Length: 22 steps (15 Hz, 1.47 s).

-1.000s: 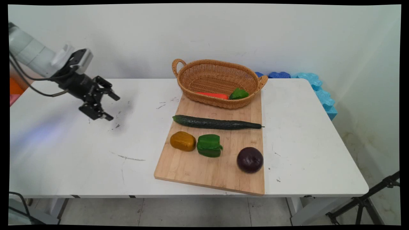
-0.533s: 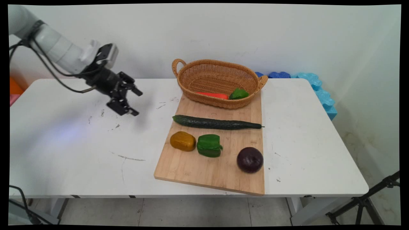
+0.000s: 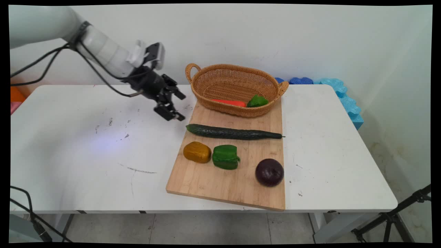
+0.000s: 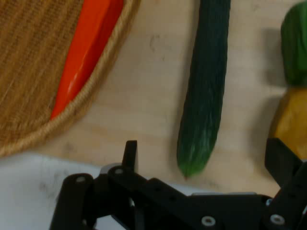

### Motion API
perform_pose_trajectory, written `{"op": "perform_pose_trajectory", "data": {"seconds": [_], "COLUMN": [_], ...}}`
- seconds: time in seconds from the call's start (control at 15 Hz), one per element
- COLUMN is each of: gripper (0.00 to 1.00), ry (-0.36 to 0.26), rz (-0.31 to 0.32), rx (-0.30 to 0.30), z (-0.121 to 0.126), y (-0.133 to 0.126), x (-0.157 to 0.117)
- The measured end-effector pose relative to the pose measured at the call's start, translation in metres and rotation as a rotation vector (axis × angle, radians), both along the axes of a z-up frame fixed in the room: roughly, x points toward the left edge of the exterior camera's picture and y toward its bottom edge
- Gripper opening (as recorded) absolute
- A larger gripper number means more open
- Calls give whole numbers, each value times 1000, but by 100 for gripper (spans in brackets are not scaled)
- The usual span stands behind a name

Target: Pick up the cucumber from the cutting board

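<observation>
The gripper [image 3: 174, 105] hangs with fingers apart and empty above the tabletop [image 3: 86, 144], just off the cutting board's [image 3: 224, 179] left edge, facing the near tip of the cucumber [image 4: 204, 100].

Basket [image 3: 235, 89] behind cucumber [image 3: 234, 132] on board [image 3: 220, 179], tool [image 3: 179, 106] at left

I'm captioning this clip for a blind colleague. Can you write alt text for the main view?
A white robot arm's open black two-finger gripper hovers over the white table, beside the left end of a long dark green cucumber on a bamboo cutting board. The board also carries a yellow-orange bell pepper, a green bell pepper, a dark purple onion and an oval wicker basket holding a long red pepper.
</observation>
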<state>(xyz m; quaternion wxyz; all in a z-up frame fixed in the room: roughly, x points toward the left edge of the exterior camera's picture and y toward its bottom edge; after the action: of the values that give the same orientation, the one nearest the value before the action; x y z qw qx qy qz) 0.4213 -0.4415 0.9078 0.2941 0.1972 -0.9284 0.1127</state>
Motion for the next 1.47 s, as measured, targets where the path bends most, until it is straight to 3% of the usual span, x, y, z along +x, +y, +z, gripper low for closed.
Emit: {"op": "perform_pose_trajectory", "data": {"seconds": [0.33,0.8,1.47], "gripper": [100,100,100], "ry": [18,12,-39], "rz": [39,93,95], "rx": [18,43,61], "z": [-12,-36,-73], "y": [-19,-36,-47], "x": [-54,-102,-136]}}
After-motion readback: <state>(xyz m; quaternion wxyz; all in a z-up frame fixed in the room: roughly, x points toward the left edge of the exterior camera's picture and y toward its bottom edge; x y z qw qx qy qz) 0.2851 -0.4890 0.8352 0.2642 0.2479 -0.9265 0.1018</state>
